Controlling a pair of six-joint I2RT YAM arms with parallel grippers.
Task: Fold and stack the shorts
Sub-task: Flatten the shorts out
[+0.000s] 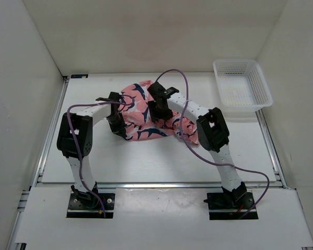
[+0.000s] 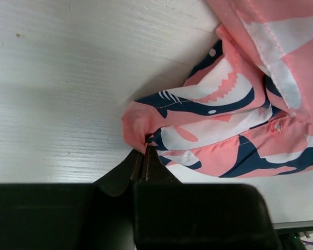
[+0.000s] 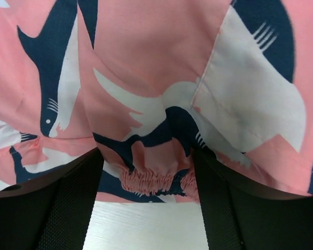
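The shorts [image 1: 142, 110] lie crumpled in the middle of the table, salmon pink with navy-and-white sharks. My left gripper [image 1: 116, 127] is at their left edge. In the left wrist view its jaws [image 2: 145, 152] are pressed together on a small pinched fold of the shorts [image 2: 224, 120]. My right gripper [image 1: 159, 117] is down on the right part of the heap. In the right wrist view its fingers [image 3: 148, 161] stand apart on either side of a gathered elastic bit of the shorts [image 3: 161, 62], not clamped on it.
A white mesh basket [image 1: 242, 86] stands at the back right of the table. White walls close in the back and both sides. A purple cable [image 1: 185, 83] loops over the right arm.
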